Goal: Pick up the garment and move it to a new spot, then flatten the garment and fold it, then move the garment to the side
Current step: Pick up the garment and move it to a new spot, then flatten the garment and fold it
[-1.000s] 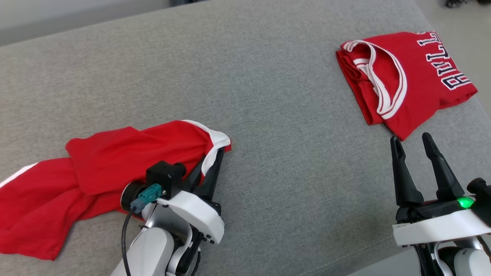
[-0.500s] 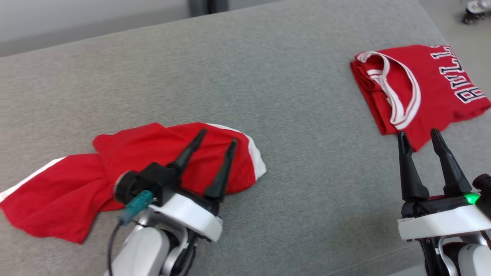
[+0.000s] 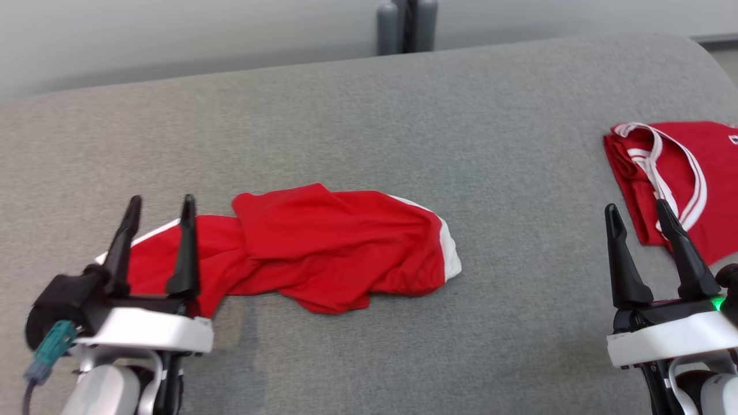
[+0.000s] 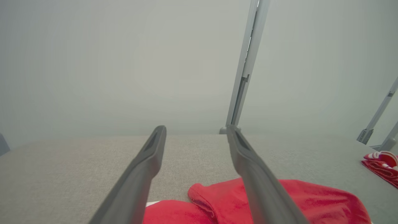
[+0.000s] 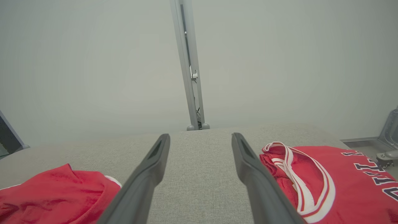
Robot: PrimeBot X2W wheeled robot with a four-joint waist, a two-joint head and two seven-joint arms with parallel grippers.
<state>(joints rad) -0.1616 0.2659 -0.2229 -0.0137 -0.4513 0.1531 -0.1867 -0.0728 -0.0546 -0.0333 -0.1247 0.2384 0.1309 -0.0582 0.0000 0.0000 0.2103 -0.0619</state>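
Observation:
A crumpled red garment [image 3: 323,253] with white trim lies in a heap on the grey fabric table [image 3: 346,115], near the front middle. My left gripper [image 3: 162,199] stands open at the garment's left end, fingers pointing away from me with nothing between them. The left wrist view has the garment [image 4: 311,199] below and right of that open left gripper [image 4: 196,127]. My right gripper [image 3: 635,206] is open and empty at the lower right, well apart from the heap. Its wrist view puts the right gripper [image 5: 201,135] over bare table, with the garment [image 5: 56,193] to its left.
A folded red jersey [image 3: 692,184] with white trim and lettering lies at the table's right edge, just beyond my right fingers; it also appears as a folded jersey [image 5: 342,174] and a folded jersey [image 4: 381,161]. A grey post [image 3: 406,26] stands behind the table's far edge.
My left gripper opened, let go of the garment and drew back to the lower left. The head camera turned, so the whole picture shifted right. The right gripper stayed open.

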